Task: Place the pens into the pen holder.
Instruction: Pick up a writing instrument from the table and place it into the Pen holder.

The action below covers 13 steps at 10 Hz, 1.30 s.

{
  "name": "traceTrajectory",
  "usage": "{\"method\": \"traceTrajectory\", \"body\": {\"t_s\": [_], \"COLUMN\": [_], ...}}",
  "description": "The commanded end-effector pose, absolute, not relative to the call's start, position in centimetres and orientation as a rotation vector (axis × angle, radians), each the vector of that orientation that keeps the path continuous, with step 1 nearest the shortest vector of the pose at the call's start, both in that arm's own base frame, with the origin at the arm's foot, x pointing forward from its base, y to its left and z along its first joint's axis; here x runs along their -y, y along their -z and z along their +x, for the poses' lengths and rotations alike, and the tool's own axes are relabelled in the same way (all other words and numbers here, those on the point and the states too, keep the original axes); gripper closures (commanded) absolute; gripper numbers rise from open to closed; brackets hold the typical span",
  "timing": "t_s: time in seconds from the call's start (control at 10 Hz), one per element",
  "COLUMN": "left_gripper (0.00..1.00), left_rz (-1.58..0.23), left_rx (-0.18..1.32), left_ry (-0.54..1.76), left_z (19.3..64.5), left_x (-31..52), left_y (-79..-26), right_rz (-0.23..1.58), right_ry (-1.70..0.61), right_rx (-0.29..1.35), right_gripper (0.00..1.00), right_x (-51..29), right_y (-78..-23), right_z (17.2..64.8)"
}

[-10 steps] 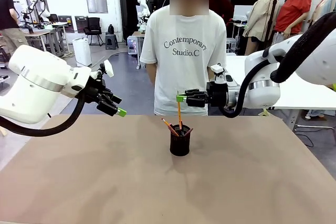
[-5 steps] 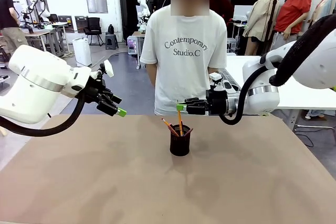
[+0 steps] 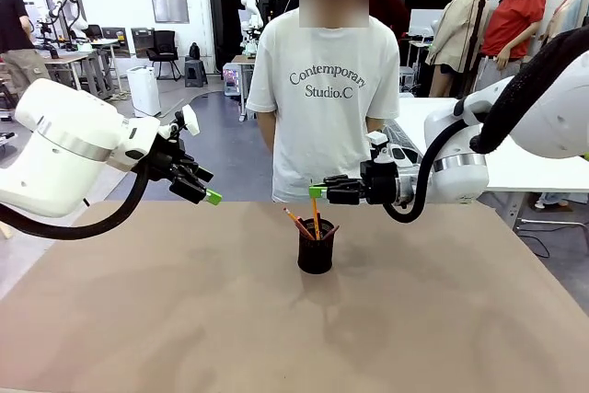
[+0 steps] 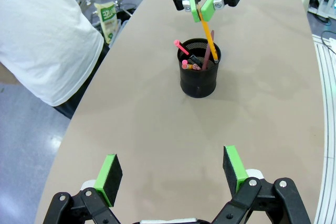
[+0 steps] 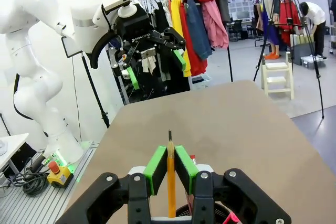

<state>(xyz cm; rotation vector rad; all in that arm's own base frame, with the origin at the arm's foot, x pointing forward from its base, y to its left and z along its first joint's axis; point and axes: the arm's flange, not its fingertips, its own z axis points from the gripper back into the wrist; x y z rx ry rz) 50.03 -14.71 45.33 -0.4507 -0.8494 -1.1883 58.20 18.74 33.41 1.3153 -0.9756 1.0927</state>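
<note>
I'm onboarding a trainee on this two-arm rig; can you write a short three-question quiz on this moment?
1. True or false: the right tool is shut on the yellow-orange pencil.
2. Where does that pencil's lower end sit? A) on the tan table B) inside the small black cylindrical metal-mesh pen holder C) in the person's hand
3. Fill in: the left tool is ____ and holds nothing.

Key: 1 true; 2 B; 3 open.
</note>
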Motion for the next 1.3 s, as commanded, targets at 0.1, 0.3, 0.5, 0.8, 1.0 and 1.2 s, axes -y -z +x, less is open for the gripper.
{"method": "traceTrajectory", "body": {"t_s": [0.1, 0.3, 0.5, 0.8, 1.0, 1.2], "left_gripper": [0.00, 0.00, 0.00, 0.00, 0.00, 0.00], "left_rz": [-0.445, -0.445, -0.445, -0.445, -0.445, -0.445], "left_rx": [0.848, 0.848, 0.848, 0.848, 0.848, 0.848], "left_ry": [1.180, 1.180, 1.180, 1.180, 1.180, 1.180], "left_z": [49.96, 49.96, 49.96, 49.96, 49.96, 49.96], "left_x": [14.60, 14.60, 14.60, 14.60, 14.60, 14.60], "left_y": [-45.47, -45.47, -45.47, -45.47, -45.47, -45.47], "right_rz": [1.314, 1.314, 1.314, 1.301, 1.297, 1.296], "right_ry": [-1.101, -1.101, -1.101, -1.078, -1.083, -1.090], "right_rx": [0.980, 0.980, 0.980, 0.967, 0.964, 0.963], "right_gripper": [1.00, 1.00, 1.00, 0.63, 0.26, 0.00], "right_x": [-18.83, -18.83, -18.83, -18.68, -18.61, -18.51], "right_y": [-33.62, -33.62, -33.62, -33.42, -33.38, -33.50], "right_z": [58.15, 58.15, 58.15, 58.29, 58.33, 58.33]}}
